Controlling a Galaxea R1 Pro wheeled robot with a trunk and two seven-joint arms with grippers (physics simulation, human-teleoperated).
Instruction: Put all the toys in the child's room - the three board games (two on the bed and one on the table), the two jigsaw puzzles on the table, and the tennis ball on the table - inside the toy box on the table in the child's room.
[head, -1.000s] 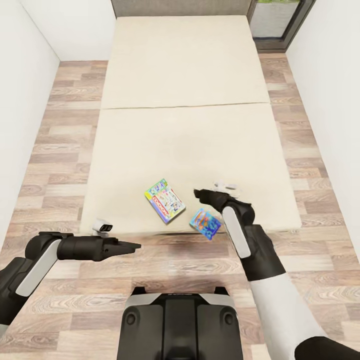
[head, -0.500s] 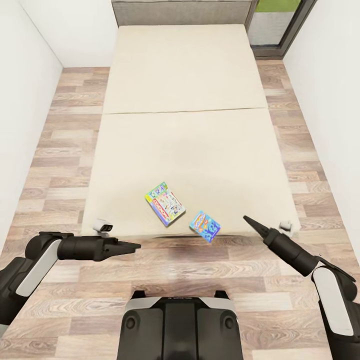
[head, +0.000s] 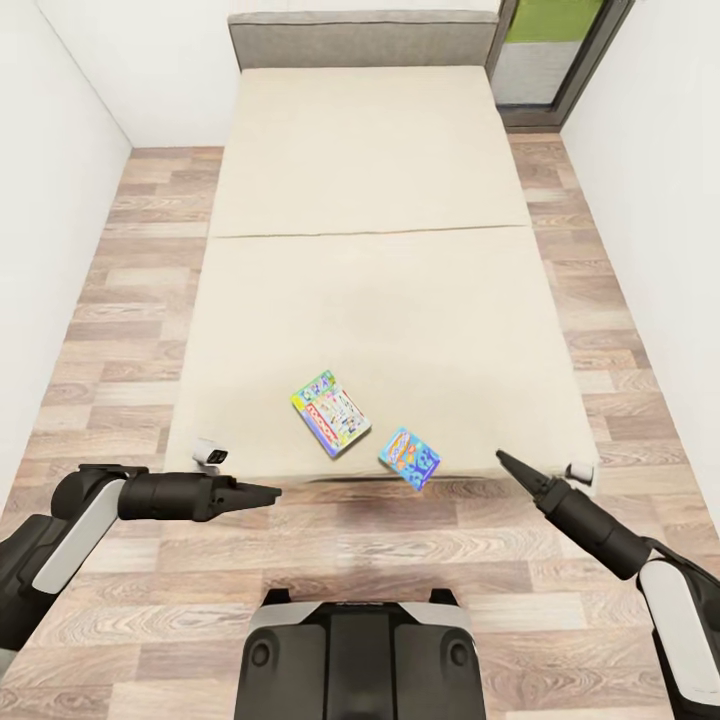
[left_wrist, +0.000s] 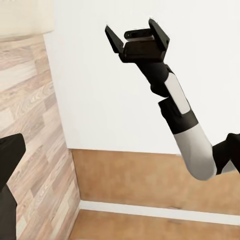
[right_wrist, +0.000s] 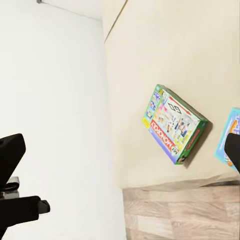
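**Standing at the foot of the bed, about to collect the two board games**

Facing the long low bed with plain beige mattress (head: 365, 250) and grey padded headboard; judging the step as the first pickup, with nothing gripped yet. Lying flat near the foot edge: a thin rectangular box with glossy white-green-red printed cover (head: 330, 413), and just beside it, nearer the right corner, a smaller blue-orange printed flat box (head: 409, 458) overhanging the edge. Hovering off the foot edge over the wood-plank floor (head: 110, 300): the left black two-finger gripper (head: 262, 491), fingers spread apart; the right black gripper (left_wrist: 137, 35), fingers spread apart, empty. Probably calling for reaching the right gripper over the overhanging box and pinching its thin rigid edge.
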